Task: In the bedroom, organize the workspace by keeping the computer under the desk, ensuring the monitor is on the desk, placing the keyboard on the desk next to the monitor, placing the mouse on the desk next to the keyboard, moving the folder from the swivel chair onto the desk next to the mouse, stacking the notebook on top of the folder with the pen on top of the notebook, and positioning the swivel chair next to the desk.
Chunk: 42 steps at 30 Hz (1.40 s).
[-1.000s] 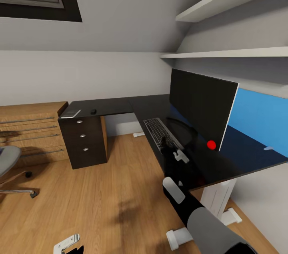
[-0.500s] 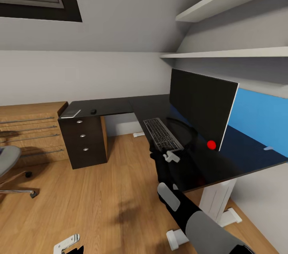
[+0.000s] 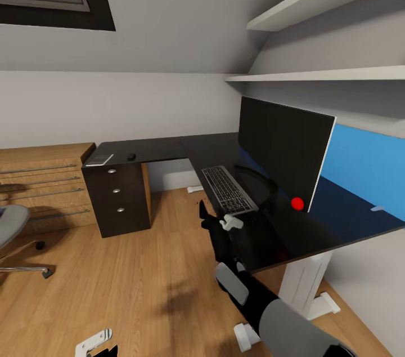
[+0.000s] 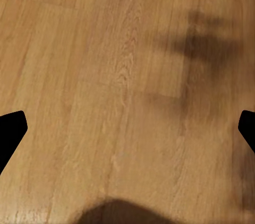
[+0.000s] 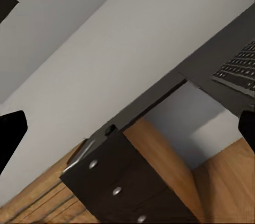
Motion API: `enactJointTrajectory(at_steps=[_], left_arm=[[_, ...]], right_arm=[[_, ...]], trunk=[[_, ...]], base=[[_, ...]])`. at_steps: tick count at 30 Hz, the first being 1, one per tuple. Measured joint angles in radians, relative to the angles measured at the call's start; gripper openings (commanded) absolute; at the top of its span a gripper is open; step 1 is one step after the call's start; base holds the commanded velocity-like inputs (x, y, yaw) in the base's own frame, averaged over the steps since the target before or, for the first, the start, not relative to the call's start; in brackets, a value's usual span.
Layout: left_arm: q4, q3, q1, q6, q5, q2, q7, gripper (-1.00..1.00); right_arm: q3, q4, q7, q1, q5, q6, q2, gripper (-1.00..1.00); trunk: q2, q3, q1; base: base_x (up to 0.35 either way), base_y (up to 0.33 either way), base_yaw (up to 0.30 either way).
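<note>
The monitor (image 3: pixel 281 154) stands upright on the right wing of the black desk (image 3: pixel 169 148). In front of it the keyboard (image 3: pixel 228 189) (image 5: pixel 239 67) lies flat. On the far left wing, above the drawer unit (image 3: pixel 118 199), are the small black mouse (image 3: pixel 131 157) (image 5: pixel 110 128) and the grey notebook (image 3: pixel 99 160) (image 5: pixel 79 152). The pen is too small to make out. At the left edge a part of the swivel chair (image 3: pixel 8 224) shows. My right gripper (image 3: pixel 205 216) (image 5: pixel 127 128) hangs open beside the desk's edge, left of the keyboard. My left gripper (image 4: pixel 127 128) is open above the wood floor. The folder and the computer are out of view.
A light-wood chest of drawers (image 3: pixel 45 185) stands left of the drawer unit. Two white shelves (image 3: pixel 315 72) and a blue wall panel (image 3: pixel 365 163) sit behind the monitor. A white desk leg (image 3: pixel 306 281) is by my right arm. Wood floor (image 3: pixel 140 278) spreads between chair and desk.
My right arm has drawn back to the left, from above the keyboard's near end to beside the desk's edge over the floor. The keyboard now shows whole.
</note>
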Motion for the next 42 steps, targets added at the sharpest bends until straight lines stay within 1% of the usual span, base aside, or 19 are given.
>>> enactJointTrajectory(at_steps=[2,3,4,7,10,13,16,21,27,32,36,39,41,42], left_arm=[[0.0,0.0,0.0,0.0,0.0,0.0,0.0,1.0],[0.0,0.0,0.0,0.0,0.0,0.0,0.0,1.0],[0.0,0.0,0.0,0.0,0.0,0.0,-0.001,1.0],[0.0,0.0,0.0,0.0,0.0,0.0,-0.001,1.0],[-0.001,0.0,0.0,0.0,0.0,0.0,-0.003,1.0],[-0.001,0.0,0.0,0.0,0.0,0.0,-0.003,1.0],[0.0,-0.001,0.0,0.0,0.0,0.0,-0.004,1.0],[0.0,-0.003,0.0,0.0,-0.001,0.0,-0.005,1.0],[0.0,-0.003,0.0,0.0,-0.001,0.0,-0.003,1.0],[0.0,-0.004,0.0,0.0,0.0,0.0,-0.002,1.0],[0.0,-0.004,0.0,0.0,-0.001,0.0,-0.002,1.0],[0.0,-0.004,0.0,0.0,0.0,0.0,-0.002,1.0],[0.0,-0.004,0.0,0.0,-0.001,0.0,-0.001,1.0],[0.0,-0.005,0.0,0.0,-0.001,0.0,-0.001,1.0]], right_arm=[[0.078,0.0,-0.007,0.0,0.001,0.0,0.0,1.0],[0.095,0.0,-0.013,0.0,0.0,0.001,0.0,1.0],[0.12,0.0,-0.027,0.0,0.0,0.001,0.0,1.0],[0.151,0.0,-0.071,0.0,-0.001,0.003,0.0,1.0],[0.159,0.009,-0.091,0.0,0.0,0.013,0.0,1.0],[0.159,0.023,-0.096,0.0,0.0,0.021,0.0,1.0],[0.158,0.065,-0.1,0.0,-0.001,0.022,0.0,1.0],[0.161,0.085,-0.102,0.0,0.0,0.018,0.0,1.0],[0.164,0.091,-0.102,0.0,0.001,0.015,0.0,1.0],[0.165,0.094,-0.102,0.0,-0.001,-0.008,0.0,1.0],[0.167,0.094,-0.107,0.0,-0.001,-0.008,0.0,1.0],[0.168,0.095,-0.136,0.0,-0.001,0.015,0.0,1.0],[0.167,0.093,-0.168,0.0,0.0,0.065,0.0,1.0],[0.165,0.091,-0.19,-0.001,0.001,0.115,0.0,1.0]], trunk=[[0.0,0.0,0.0],[0.0,0.0,0.0],[0.0,0.0,0.0],[0.0,0.0,0.0],[0.0,0.0,0.0],[0.0,0.0,0.0],[0.0,0.0,0.0],[0.0,0.0,0.0],[0.0,0.0,0.0],[0.0,0.0,0.0],[0.0,0.0,0.0],[0.0,0.0,0.0],[0.0,0.0,0.0],[0.0,0.0,0.0]], base=[[0.0,0.0,0.0],[0.0,0.0,0.0],[0.0,0.008,0.0],[0.0,0.131,0.0],[0.0,0.253,0.0],[0.0,0.275,0.0],[0.0,0.166,0.0],[0.0,0.043,0.0],[0.0,0.008,0.0],[0.0,0.001,0.0],[0.0,0.0,0.0],[0.0,0.0,0.0],[0.0,0.0,0.0],[0.0,0.0,0.0]])
